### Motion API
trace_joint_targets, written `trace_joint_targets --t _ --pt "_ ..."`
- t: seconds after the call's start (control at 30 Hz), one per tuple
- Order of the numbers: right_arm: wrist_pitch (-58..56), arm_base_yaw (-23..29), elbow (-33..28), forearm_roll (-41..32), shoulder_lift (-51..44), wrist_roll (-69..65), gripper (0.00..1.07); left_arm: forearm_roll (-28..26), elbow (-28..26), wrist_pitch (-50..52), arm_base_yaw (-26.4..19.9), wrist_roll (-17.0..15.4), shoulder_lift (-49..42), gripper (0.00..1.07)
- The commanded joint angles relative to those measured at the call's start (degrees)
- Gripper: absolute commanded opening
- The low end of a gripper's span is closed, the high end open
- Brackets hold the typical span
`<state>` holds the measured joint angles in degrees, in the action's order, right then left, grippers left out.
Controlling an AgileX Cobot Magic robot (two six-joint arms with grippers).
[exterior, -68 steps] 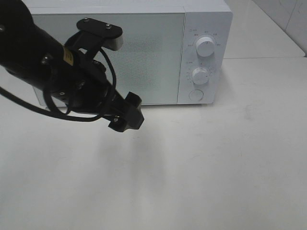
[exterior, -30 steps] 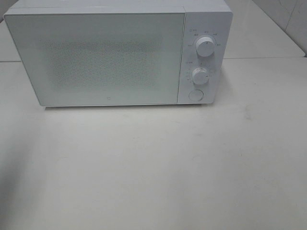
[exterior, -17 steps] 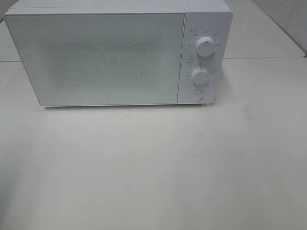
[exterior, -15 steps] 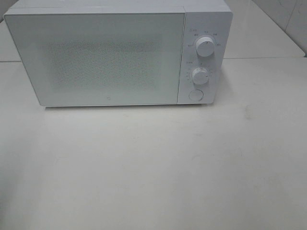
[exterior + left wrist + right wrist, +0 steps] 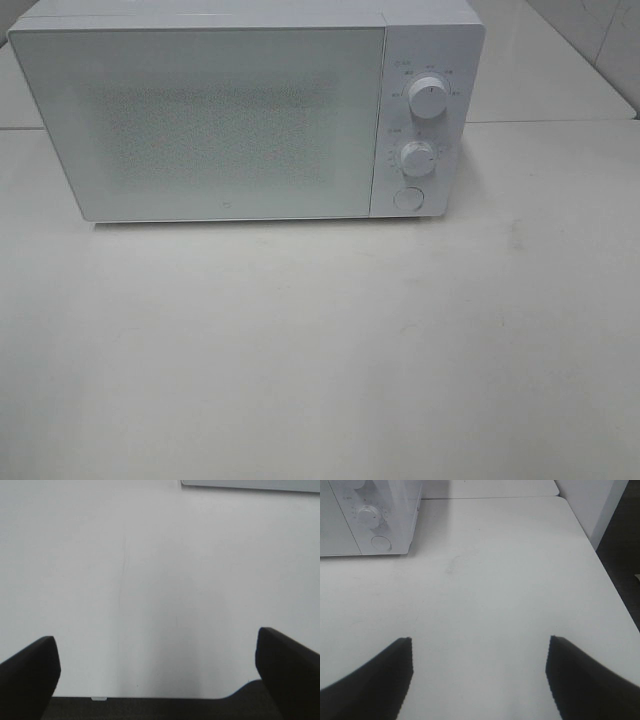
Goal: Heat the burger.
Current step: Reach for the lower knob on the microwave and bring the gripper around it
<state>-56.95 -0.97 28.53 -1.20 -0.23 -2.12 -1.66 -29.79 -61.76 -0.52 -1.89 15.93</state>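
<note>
The burger is out of view in every frame. A white microwave (image 5: 230, 120) stands at the back of the table with its door shut. Its knobs and round button (image 5: 407, 198) are on its right panel. Neither arm shows in the exterior high view. My left gripper (image 5: 157, 665) is open over bare white table, with nothing between its dark fingers (image 5: 30, 672). My right gripper (image 5: 477, 672) is open too, empty, over the table to the right of the microwave (image 5: 370, 517).
The white table (image 5: 330, 350) spreads in front of the microwave. Its right edge (image 5: 615, 605) drops to a dark floor, beside a white wall. In the left wrist view the table's near edge (image 5: 150, 698) runs just past the fingers.
The left arm, which reached across the microwave's front in the earliest frame, has withdrawn out of the exterior high view. Over the last second nothing has moved.
</note>
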Motion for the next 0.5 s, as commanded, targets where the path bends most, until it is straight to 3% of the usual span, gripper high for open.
trace_joint_targets --t 0.03,0.5 --pt "0.06 -0.34 0.0 0.4 -1.83 0.23 0.72 0.46 0.23 0.23 -0.23 0.17 -5.16 0.99" --pt "0.06 -0.34 0.0 0.4 -1.83 0.23 0.72 0.46 0.23 0.23 -0.23 0.17 -17.7 0.99"
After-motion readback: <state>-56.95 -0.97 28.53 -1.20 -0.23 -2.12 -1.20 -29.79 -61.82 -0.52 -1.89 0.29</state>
